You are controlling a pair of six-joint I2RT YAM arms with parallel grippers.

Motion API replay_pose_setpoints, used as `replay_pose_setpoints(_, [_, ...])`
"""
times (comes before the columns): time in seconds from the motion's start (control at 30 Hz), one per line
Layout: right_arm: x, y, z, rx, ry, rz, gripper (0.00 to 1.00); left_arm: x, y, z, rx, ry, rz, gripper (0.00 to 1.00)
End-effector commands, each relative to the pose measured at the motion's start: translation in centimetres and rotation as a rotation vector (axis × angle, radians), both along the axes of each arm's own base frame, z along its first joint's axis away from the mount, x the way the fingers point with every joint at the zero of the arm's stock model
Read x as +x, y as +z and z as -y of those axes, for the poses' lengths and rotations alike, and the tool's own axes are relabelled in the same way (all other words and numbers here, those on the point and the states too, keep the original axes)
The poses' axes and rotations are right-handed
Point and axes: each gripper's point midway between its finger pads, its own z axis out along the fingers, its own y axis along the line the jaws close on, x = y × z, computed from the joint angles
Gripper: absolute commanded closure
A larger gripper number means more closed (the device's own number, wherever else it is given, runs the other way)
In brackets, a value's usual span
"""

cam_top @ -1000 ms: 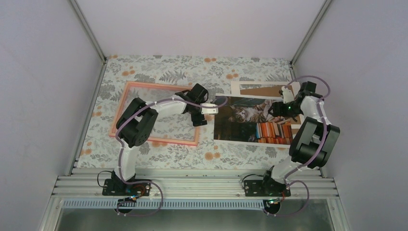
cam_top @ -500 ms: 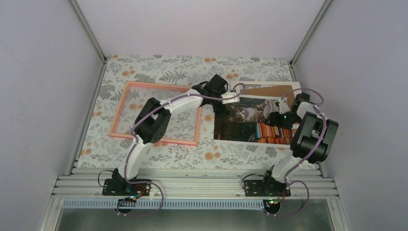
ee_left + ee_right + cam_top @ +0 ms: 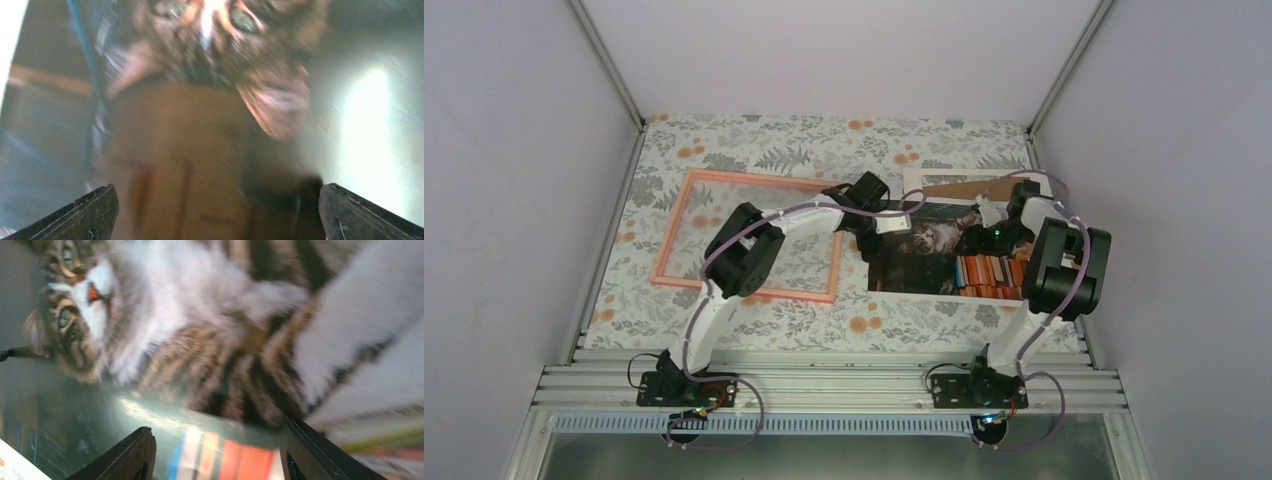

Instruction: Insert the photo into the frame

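The photo (image 3: 924, 270), a cat among colourful books, lies flat on the right half of the table. It fills the left wrist view (image 3: 210, 75) and the right wrist view (image 3: 210, 315). The pink frame (image 3: 754, 179) lies to its left with nothing in it. My left gripper (image 3: 879, 232) hangs low over the photo's upper left part, jaws wide open (image 3: 215, 220), nothing between them. My right gripper (image 3: 972, 232) hovers just above the cat's body, jaws open (image 3: 217, 460) and empty.
A brown backing board (image 3: 959, 187) under a white mat with a cut-out window lies under the photo's far edge. The floral tablecloth (image 3: 824, 140) covers the table. Grey walls and metal posts close in the back and both sides.
My left arm has moved a little right, from the frame's right edge to the photo's upper left. My right gripper has moved left from the photo's right edge toward the cat, and its jaws have narrowed a little.
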Motion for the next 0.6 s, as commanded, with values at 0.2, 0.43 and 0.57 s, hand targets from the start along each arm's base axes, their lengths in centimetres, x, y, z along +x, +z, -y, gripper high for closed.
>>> replay_pose_setpoints(0.2, [-0.9, 3.2, -2.0, 0.052, 0.034, -0.014, 0.33, -5.9, -3.5, -7.2, 0.17, -0.075, -0.014, 0.0])
replay_pose_setpoints(0.43, [1.2, 9.3, 7.0, -0.08, -0.321, 0.228, 0.17, -6.3, -2.5, -7.6, 0.146, -0.07, -0.005, 0.0])
replay_pose_setpoints(0.57, [2.8, 9.5, 10.7, -0.139, -0.419, 0.261, 0.13, -5.5, -1.4, -6.6, 0.112, -0.057, -0.007, 0.0])
